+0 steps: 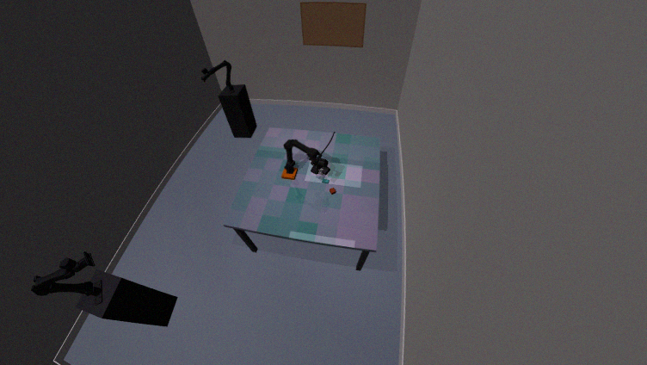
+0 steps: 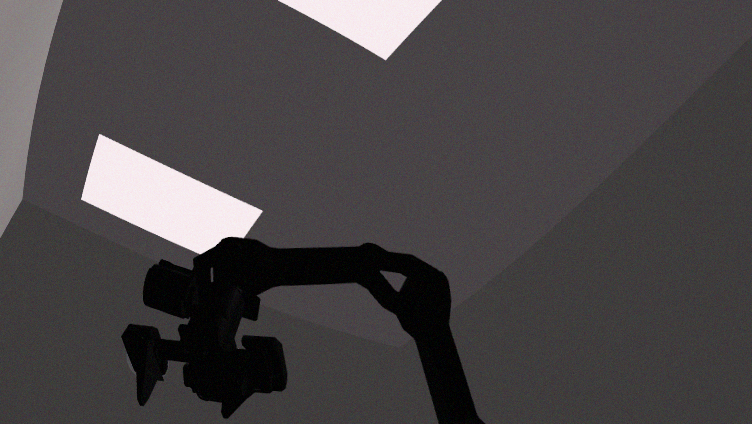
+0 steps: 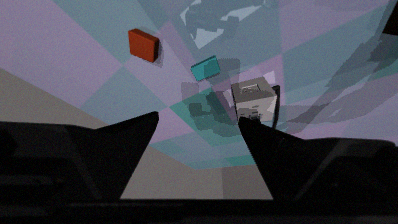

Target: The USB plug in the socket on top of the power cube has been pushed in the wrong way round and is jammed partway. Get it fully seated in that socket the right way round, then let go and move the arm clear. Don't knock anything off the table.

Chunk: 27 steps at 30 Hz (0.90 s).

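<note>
The power cube [image 3: 255, 106] is a pale grey box at right of centre in the wrist view, with openings and dark marks on its faces. A black cable [image 3: 277, 106] [image 1: 328, 144] runs beside it. The plug cannot be made out clearly; a small dark part at the cube's lower edge is partly covered by the right fingertip. My gripper [image 1: 322, 172] [image 2: 184, 410] [image 3: 199, 118] is wide open with nothing between its fingers. In the wrist view the cube lies beyond the right fingertip, off the middle of the gap. In the top view the arm hides most of the cube.
A teal block [image 3: 205, 68] [image 1: 325, 181] lies on the patchwork table [image 1: 358, 208] near the cube. An orange-red block [image 3: 143, 45] [image 1: 332, 190] lies farther off. The arm's orange base [image 1: 289, 174] stands left of them. Shadows cross the table around the cube.
</note>
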Motion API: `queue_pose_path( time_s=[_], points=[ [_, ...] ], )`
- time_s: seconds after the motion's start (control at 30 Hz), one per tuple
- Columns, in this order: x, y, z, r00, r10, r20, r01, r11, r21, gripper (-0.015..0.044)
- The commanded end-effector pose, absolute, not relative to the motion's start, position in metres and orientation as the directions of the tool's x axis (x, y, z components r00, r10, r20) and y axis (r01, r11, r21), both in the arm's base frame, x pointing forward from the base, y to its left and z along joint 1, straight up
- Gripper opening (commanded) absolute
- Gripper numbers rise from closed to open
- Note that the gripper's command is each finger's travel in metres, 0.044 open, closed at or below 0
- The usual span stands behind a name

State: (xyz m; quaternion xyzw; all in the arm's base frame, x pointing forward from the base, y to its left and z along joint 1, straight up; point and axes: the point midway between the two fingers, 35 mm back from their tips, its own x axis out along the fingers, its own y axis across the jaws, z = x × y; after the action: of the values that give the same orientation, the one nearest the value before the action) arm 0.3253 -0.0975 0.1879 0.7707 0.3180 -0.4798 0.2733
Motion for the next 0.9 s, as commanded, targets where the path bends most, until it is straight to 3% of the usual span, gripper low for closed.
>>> queue_pose_path(
  time_s=[0.0, 0.37, 0.87],
  points=[
    [0.327, -0.055, 0.177, 0.245, 0.202, -0.948, 0.824, -0.560, 0.094, 0.0440],
    [0.299, 0.067, 0.153, 0.037, 0.024, -0.999, 0.961, -0.276, 0.029, 0.0440],
    [0.296, 0.072, 0.149, 0.031, 0.010, -0.999, 0.965, -0.261, 0.028, 0.0440]
  ],
)
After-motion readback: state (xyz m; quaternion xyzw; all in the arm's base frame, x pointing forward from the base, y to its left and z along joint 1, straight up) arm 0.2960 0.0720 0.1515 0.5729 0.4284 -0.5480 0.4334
